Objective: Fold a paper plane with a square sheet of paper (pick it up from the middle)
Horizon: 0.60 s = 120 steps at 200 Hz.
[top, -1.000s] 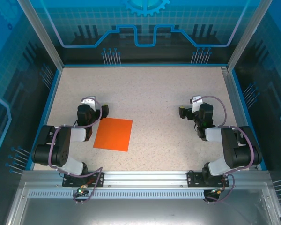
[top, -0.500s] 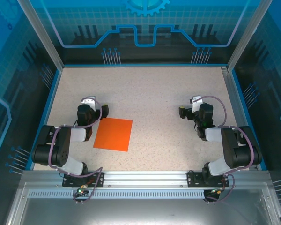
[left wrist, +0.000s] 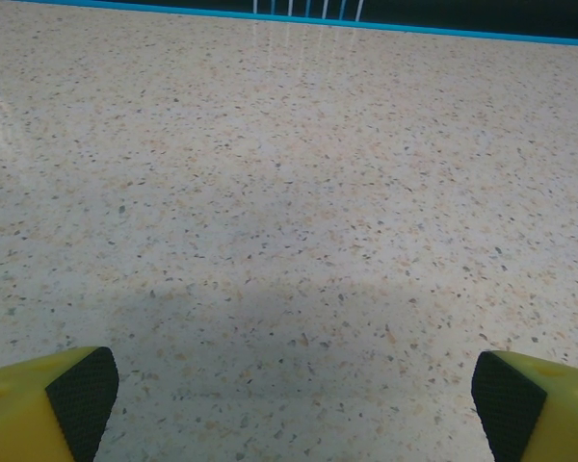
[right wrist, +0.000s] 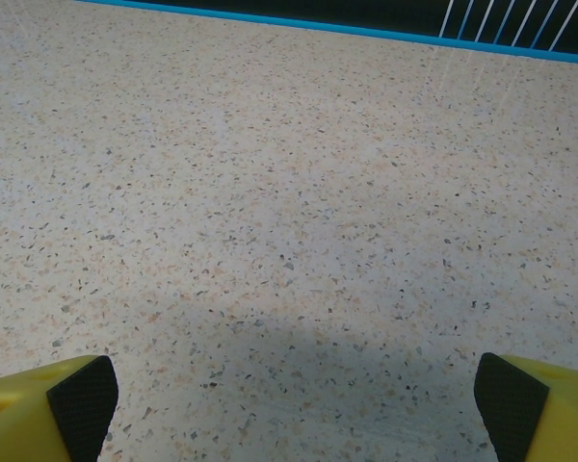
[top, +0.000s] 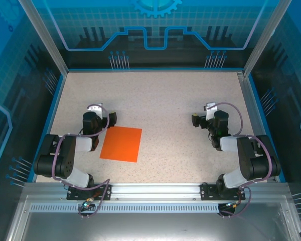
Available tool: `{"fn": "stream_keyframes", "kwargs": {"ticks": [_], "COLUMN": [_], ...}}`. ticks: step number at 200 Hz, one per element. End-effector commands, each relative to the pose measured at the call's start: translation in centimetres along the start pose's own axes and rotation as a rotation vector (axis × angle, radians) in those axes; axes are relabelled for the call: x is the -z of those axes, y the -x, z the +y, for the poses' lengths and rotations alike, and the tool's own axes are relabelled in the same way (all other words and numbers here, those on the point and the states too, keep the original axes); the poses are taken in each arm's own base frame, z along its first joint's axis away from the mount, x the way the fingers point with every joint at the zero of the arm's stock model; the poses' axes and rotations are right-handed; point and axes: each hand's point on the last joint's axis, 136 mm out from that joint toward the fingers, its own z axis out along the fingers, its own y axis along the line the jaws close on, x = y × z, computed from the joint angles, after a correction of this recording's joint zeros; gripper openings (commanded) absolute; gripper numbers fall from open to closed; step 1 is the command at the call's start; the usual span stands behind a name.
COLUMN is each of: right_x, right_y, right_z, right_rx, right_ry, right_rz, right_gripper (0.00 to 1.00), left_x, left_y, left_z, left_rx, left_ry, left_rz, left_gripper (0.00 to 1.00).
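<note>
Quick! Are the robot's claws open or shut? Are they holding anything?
Left gripper: open, holding nothing.
Right gripper: open, holding nothing.

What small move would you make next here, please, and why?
Probably swing the left gripper over the middle of the square sheet of paper: it lies flat and untouched beside that arm, and the jaws stand open.
</note>
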Motion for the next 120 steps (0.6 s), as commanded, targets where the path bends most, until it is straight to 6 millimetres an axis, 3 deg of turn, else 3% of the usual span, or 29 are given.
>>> {"fn": "stream_keyframes", "kwargs": {"ticks": [1,53,65,93,120], "right_x": [-0.1,1.1,1.8,3.6,6.5], "right_y": [1.3,1.9,3.3,4.6,7.0], "right_z": [-0.3,0.4,0.3,0.5,0.7], "right_rx": [0.019,0.053,0.053,-0.037,-0.169], "right_ry": [0.006,-0.003,-0.011,0.014,0.025], "right_rz": [-0.045,-0.094,-0.105,0.066,0.062], "right_gripper": [0.99,0.99,0.99,1.00,0.99], "left_x": [0.6,2.7,3.6,5.6,7.9], "left_y": [1.3,3.0,3.6,5.2,7.3], "left_z": [-0.6,-0.7,-0.8,-1.2,-1.2], "left_rx": [-0.026,-0.009,-0.003,0.017,0.052], "left_ry": [-0.046,-0.040,-0.042,-0.061,-0.055], "left_rz": [-0.055,-0.082,-0.087,-0.113,-0.170], "left_gripper": [0.98,0.99,0.98,0.98,0.99]}}
